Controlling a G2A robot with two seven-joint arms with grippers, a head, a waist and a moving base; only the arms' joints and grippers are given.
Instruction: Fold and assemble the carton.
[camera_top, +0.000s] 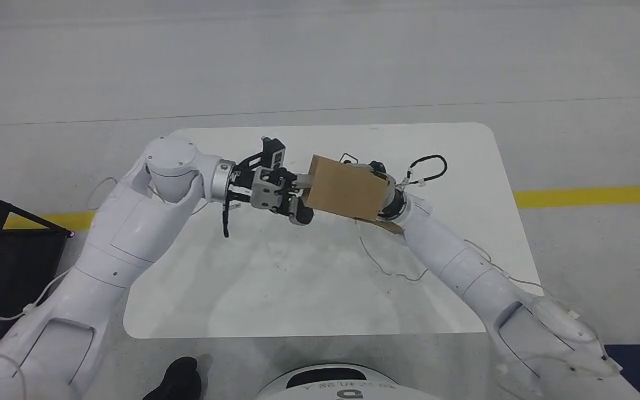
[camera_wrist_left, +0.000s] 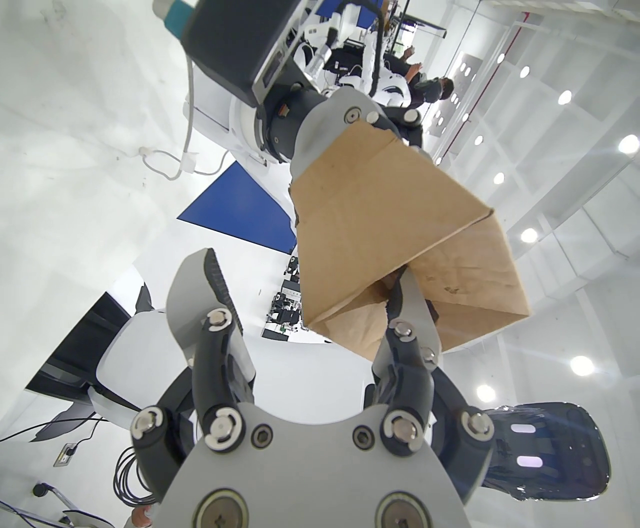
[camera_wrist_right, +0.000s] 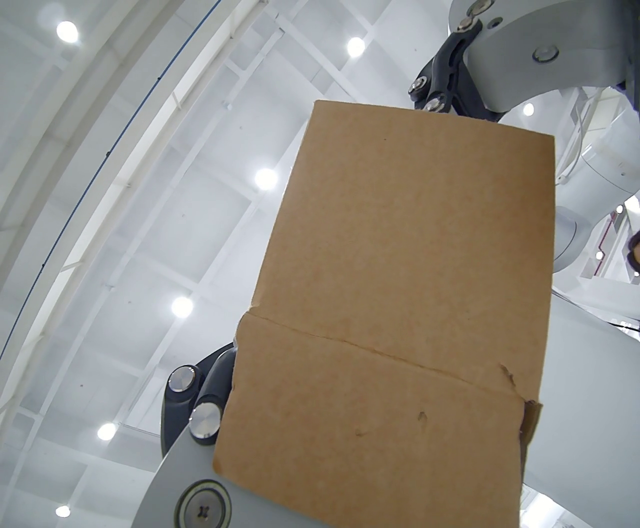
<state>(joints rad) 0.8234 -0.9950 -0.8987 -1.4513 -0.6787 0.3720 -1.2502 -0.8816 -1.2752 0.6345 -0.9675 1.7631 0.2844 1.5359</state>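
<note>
Top view: carton (camera_top: 345, 188) aloft between left end effector (camera_top: 299, 205) and right end effector (camera_top: 386, 196).

Bright ceiling lamps (camera_wrist_right: 266, 178) (lens flare), soft shadows

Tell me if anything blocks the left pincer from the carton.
Nothing visible does. The left pincer is open at the open end of the carton: one finger reaches inside, the other stays outside, apart from it.
</note>
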